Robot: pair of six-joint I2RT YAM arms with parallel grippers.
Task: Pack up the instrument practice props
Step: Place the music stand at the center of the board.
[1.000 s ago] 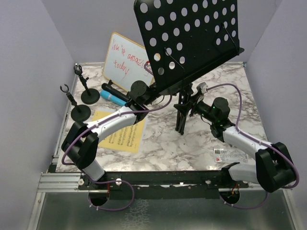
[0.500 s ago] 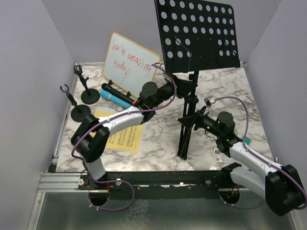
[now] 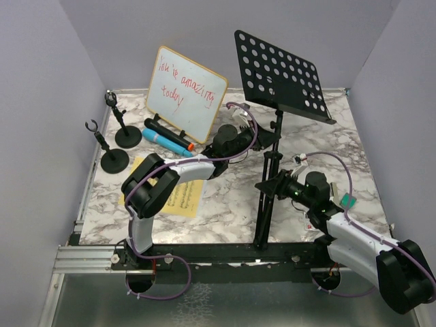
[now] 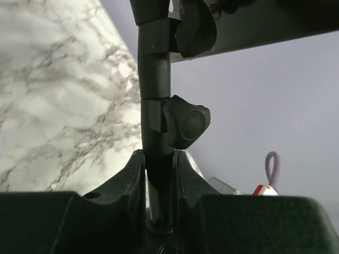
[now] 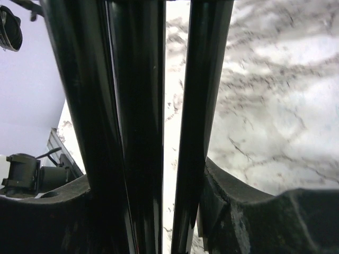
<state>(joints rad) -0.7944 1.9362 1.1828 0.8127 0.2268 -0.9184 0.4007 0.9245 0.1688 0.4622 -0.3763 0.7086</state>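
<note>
Left gripper [image 4: 159, 169] clamps music desk [image 3: 283, 75] pole | right gripper [image 5: 148, 190] clamps its folded legs

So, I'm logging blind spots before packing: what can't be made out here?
- Yellow sheet music: top view, left arm covers part; notes too small.
- Music stand feet: top view, lost against the dark rail.
- Stand desk: left wrist view, cut off by top edge.

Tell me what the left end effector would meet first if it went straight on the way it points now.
The music stand's black pole: the left end effector is shut around it, so going straight on would probably only push that pole.
</note>
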